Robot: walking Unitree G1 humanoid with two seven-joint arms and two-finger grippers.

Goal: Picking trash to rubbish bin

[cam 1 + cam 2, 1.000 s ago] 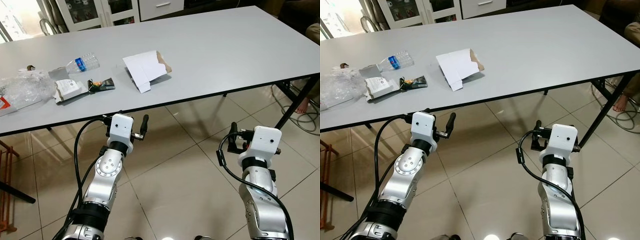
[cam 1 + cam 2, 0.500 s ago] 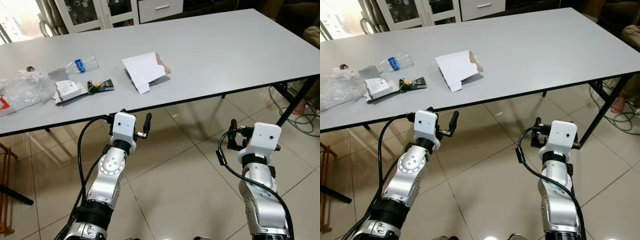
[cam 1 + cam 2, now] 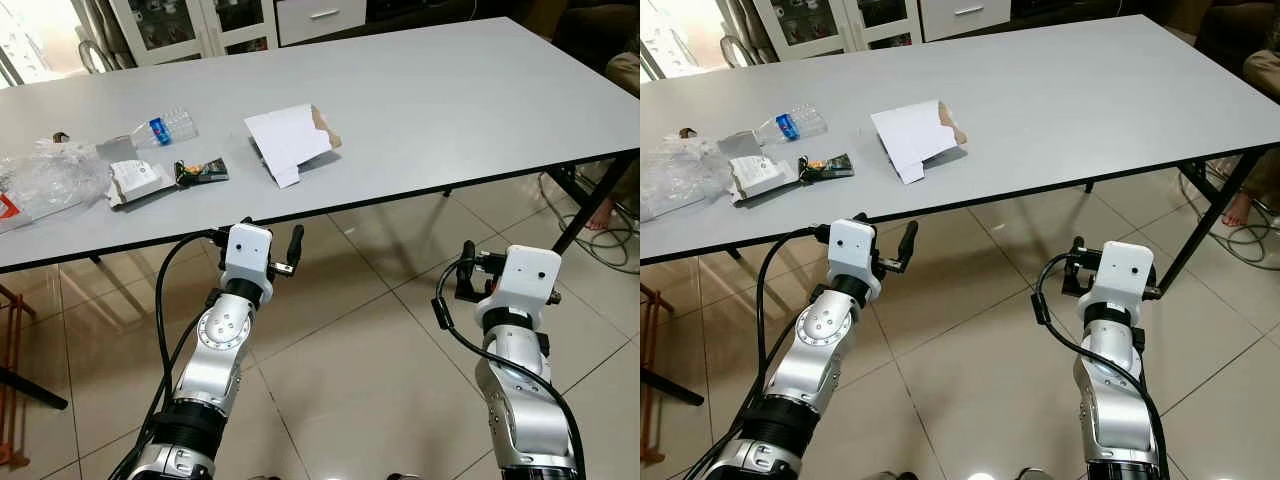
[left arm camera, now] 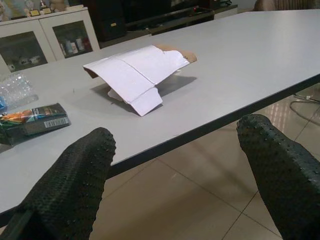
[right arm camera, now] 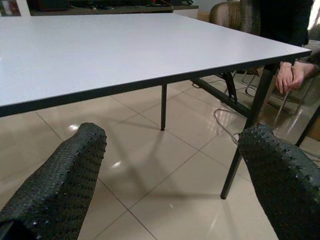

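On the grey table (image 3: 450, 100), upper left of the frame, lie one folded white card (image 3: 288, 142), one bottle (image 3: 160, 128), two wrappers and one plastic bag (image 3: 45, 175), while left gripper (image 4: 175, 165) and right gripper (image 5: 170, 165) gape wide, empty, below the edge.

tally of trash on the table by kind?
Flattened white cardboard box: 1
Clear plastic bottle: 1
Crumpled clear plastic bag: 1
Small dark snack wrapper: 1
Grey and white packet: 1
Total: 5, all lying on the grey table. A small dark bit near the bag is too small to identify and is not counted.
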